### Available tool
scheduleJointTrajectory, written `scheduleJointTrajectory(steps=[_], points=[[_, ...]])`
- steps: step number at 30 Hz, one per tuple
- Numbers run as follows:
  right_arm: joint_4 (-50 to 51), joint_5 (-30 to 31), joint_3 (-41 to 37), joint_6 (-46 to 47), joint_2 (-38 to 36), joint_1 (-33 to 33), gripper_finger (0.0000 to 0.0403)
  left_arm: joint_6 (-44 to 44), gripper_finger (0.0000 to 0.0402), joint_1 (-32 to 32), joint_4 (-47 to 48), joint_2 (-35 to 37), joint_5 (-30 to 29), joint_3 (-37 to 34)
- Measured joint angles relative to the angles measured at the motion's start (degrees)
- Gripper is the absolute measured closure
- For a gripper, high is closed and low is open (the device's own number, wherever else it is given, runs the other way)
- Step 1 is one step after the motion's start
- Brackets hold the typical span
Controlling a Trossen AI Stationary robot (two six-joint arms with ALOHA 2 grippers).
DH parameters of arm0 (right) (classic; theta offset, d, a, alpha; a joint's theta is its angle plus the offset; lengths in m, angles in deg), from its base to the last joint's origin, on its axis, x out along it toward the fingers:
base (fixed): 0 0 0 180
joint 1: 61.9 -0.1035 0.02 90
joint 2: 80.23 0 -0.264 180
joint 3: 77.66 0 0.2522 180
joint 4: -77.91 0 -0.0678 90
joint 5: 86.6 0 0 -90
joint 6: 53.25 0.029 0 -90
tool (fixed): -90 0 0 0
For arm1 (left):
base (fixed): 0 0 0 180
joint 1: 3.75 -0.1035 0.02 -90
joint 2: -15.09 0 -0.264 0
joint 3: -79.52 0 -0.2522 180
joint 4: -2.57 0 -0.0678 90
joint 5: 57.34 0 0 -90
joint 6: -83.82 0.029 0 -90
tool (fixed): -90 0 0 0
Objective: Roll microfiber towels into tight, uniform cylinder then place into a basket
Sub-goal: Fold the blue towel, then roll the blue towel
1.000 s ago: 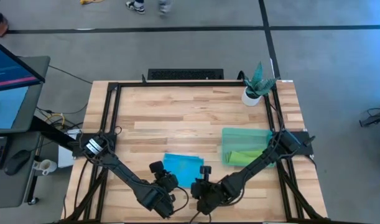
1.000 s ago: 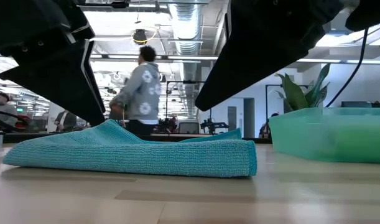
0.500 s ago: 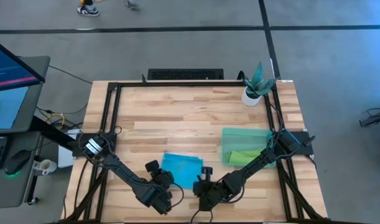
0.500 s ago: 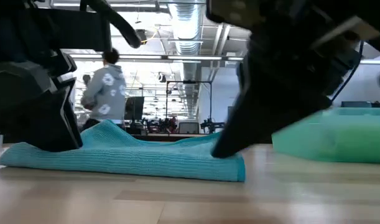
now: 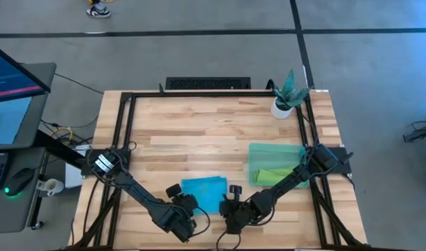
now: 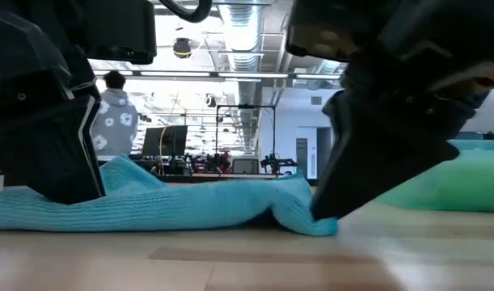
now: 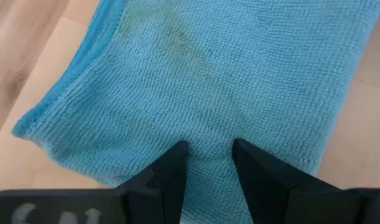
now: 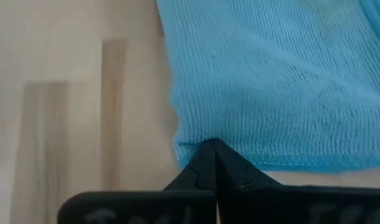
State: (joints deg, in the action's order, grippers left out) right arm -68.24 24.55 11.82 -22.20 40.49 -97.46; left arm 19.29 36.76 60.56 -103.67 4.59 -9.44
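Low view: wooden table (image 6: 230, 259), person (image 6: 117, 113) behind.

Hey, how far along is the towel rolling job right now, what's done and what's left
Done: the lime green towel already lies in the basket. In hand: the turquoise towel lies flat on the table, not yet rolled; the left gripper is part open over it, not pinching the cloth, and the right gripper is shut at the edge near a corner. Left: roll the turquoise towel tight and put it in the basket.
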Motion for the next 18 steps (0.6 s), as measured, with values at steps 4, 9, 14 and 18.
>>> scheduleJointTrajectory(steps=[4, 9, 14, 18], points=[[4.92, -0.02, -0.11, 0.0, -1.18, -1.16, 0.0384, -0.1, 0.0269, 0.0, 0.59, 0.65, 0.33, -0.08], [9.48, -0.25, -0.33, -0.01, -2.5, -2.56, 0.0387, -0.04, 0.0269, 0.85, 1.04, 2.03, -2.24, -0.17], [11.79, -0.34, -0.39, 0.02, -4.12, -3.85, 0.0388, 2.11, 0.0269, 2.28, 1.44, 2.26, -6.76, 2.15], [11.98, 2.58, -0.39, 0.0, -6.31, -5.17, 0.0381, 4.98, 0.0269, 3.48, 1.7, 2.3, -9.46, 5.59]])
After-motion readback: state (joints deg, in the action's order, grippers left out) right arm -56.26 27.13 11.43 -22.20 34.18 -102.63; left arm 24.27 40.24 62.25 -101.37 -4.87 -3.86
